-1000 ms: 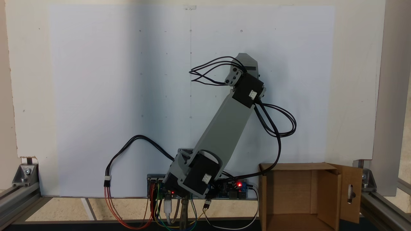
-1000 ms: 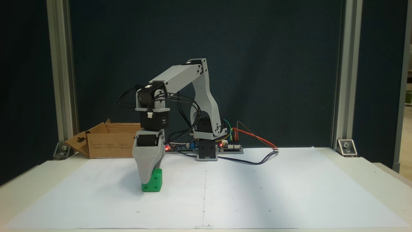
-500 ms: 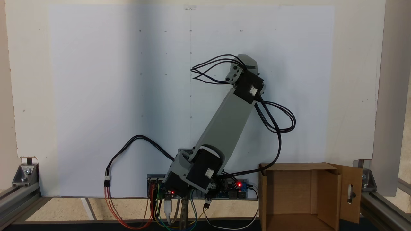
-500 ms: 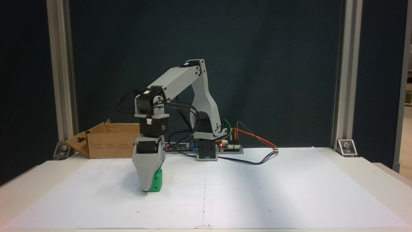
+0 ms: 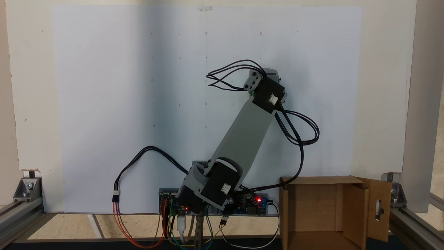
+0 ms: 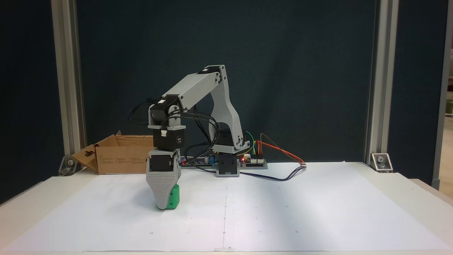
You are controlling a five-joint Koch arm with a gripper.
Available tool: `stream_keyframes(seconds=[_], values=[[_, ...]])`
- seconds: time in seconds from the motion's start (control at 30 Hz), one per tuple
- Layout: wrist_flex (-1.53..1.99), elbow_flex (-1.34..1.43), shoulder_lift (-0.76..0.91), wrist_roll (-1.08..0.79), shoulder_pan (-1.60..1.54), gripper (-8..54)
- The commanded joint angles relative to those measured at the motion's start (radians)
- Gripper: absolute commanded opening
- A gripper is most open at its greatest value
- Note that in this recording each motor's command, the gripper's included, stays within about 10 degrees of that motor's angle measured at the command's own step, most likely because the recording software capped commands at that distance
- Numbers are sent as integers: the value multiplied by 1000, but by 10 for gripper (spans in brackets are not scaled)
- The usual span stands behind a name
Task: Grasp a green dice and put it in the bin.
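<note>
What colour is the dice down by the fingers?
Bright green dice, seen best in a fixed view from the front.

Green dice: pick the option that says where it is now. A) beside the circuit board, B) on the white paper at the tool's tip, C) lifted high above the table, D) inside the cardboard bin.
B: the green dice sits on the white paper, partly hidden behind the tool, apart from the bin.

Both fixed views are sharp, without glare or blur. In a fixed view the white paper (image 5: 138, 104) shows a soft vertical band of shade at centre-left. In a fixed view the dark backdrop (image 6: 300, 71) stays dim above a bright tabletop (image 6: 407, 198).
</note>
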Motion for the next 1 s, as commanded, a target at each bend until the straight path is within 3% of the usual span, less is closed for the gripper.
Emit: stream_keyframes(seconds=[0.0, 0.27, 0.43, 0.6, 0.8, 0.97], values=[[-5, -17, 94, 0, 11, 116], [164, -160, 453, 183, 69, 116], [347, -357, 563, 377, 202, 115], [351, -456, 571, 552, 456, 115], [302, -476, 526, 535, 838, 115], [253, -476, 391, 439, 1072, 115]])
